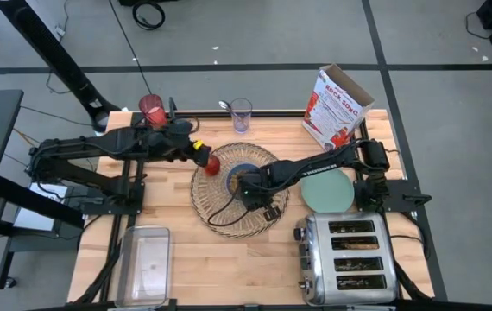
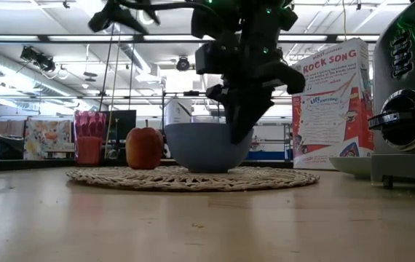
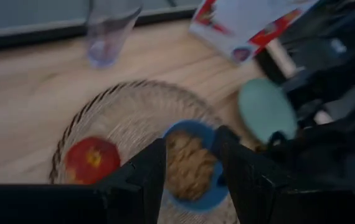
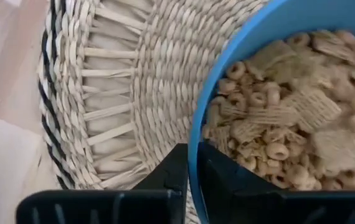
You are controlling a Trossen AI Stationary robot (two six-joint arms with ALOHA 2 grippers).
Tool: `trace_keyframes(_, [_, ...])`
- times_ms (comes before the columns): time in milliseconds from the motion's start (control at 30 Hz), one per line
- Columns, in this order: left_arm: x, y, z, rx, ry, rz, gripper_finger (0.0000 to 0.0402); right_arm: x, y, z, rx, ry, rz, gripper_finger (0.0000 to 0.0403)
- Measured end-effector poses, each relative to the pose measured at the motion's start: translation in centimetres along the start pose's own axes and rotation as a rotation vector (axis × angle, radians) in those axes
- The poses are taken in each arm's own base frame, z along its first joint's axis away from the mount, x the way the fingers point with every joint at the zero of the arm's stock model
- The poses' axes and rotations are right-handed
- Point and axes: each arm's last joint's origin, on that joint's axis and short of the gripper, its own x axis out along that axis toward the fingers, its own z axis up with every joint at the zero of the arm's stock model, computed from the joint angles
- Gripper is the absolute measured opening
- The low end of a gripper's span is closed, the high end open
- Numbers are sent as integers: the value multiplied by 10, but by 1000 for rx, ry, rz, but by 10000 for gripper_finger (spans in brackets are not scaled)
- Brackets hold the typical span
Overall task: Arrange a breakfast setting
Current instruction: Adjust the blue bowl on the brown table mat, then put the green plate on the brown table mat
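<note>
The small blue bowl (image 1: 242,173), filled with cereal, stands on the round woven placemat (image 1: 229,212) at the table's middle. The red apple (image 1: 213,162) rests on the placemat beside the bowl's left. My right gripper (image 1: 249,185) reaches in from the right and is shut on the bowl's rim. My left gripper (image 1: 203,154) hovers open and empty above the apple; its fingers (image 3: 143,177) show apart in the left wrist view. The mint-green plate (image 1: 328,190) lies right of the placemat. The red-filled glass (image 1: 151,109) stands at the far left. My right gripper pinches the bowl's rim (image 4: 197,134) with one finger inside the bowl, by the cereal, and one outside. The fingers (image 2: 241,120) slant down from above onto the bowl's right side. The bowl stands upright with its base on the placemat (image 2: 193,177).
A chrome toaster (image 1: 350,257) stands at the near right with brown slices in its slots. A cereal box (image 1: 336,105) stands at the far right, a clear glass (image 1: 241,113) with a spoon in it at the far middle, and a clear plastic container (image 1: 146,261) at the near left.
</note>
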Motion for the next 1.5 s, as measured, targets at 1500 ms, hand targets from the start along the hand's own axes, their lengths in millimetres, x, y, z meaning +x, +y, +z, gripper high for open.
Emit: trace_keyframes(1500, [-86, -60, -11, 577, -293, -635, 160, -12, 26, -129, 1681, 300, -197, 156])
